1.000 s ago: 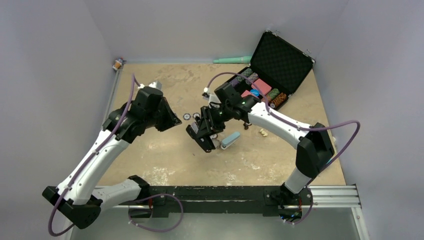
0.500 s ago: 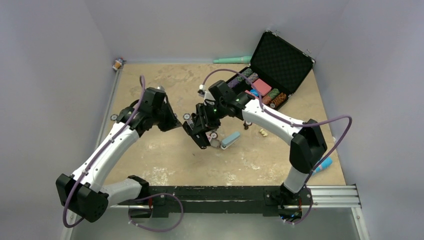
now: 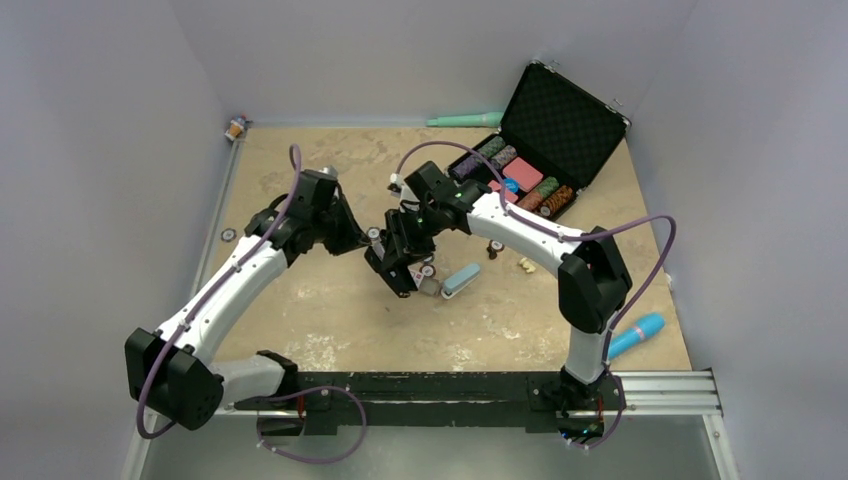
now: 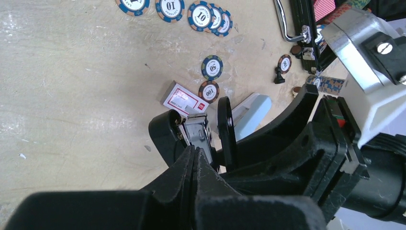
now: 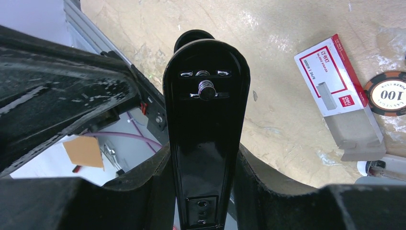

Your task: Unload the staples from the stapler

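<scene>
My right gripper is shut on the black stapler and holds it off the table; its glossy underside faces the right wrist camera. In the top view the stapler hangs near the table's middle under my right gripper. In the left wrist view the stapler is opened, with its silver metal magazine showing. My left gripper is shut, its fingertips pressed together right at that magazine. In the top view my left gripper meets the stapler from the left. I cannot make out the staples.
A red-and-white box and poker chips lie under the stapler, next to a light-blue block. An open black case with chips stands at the back right. A blue cylinder lies at the front right.
My left arm has swung right until its gripper reached the stapler. My right gripper has shifted a little left and back with the stapler. The blue cylinder came into view.
</scene>
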`<state>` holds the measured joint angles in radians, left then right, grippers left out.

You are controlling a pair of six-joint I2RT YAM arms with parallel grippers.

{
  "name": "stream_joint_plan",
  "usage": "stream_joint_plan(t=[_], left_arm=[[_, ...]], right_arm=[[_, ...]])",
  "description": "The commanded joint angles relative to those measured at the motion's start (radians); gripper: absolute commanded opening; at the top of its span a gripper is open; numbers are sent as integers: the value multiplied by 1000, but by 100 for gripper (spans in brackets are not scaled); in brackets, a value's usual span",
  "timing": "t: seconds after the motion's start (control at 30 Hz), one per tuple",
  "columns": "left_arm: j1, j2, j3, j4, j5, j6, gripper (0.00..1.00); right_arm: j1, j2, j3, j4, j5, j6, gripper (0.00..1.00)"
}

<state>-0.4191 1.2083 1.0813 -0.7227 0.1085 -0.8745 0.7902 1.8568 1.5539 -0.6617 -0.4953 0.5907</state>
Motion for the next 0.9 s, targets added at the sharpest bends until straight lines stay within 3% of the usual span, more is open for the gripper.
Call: stream_joint_plan(t=[0.0, 0.53, 0.87], left_arm=[[9, 27, -2, 53, 8, 27, 0], [10, 50, -30, 73, -23, 10, 0], [9, -20, -108, 41, -39, 28, 0]], right_arm=[[6, -36, 81, 20, -35, -6, 0], [6, -53, 112, 21, -39, -6, 0], [6, -63, 110, 68, -51, 41, 0]])
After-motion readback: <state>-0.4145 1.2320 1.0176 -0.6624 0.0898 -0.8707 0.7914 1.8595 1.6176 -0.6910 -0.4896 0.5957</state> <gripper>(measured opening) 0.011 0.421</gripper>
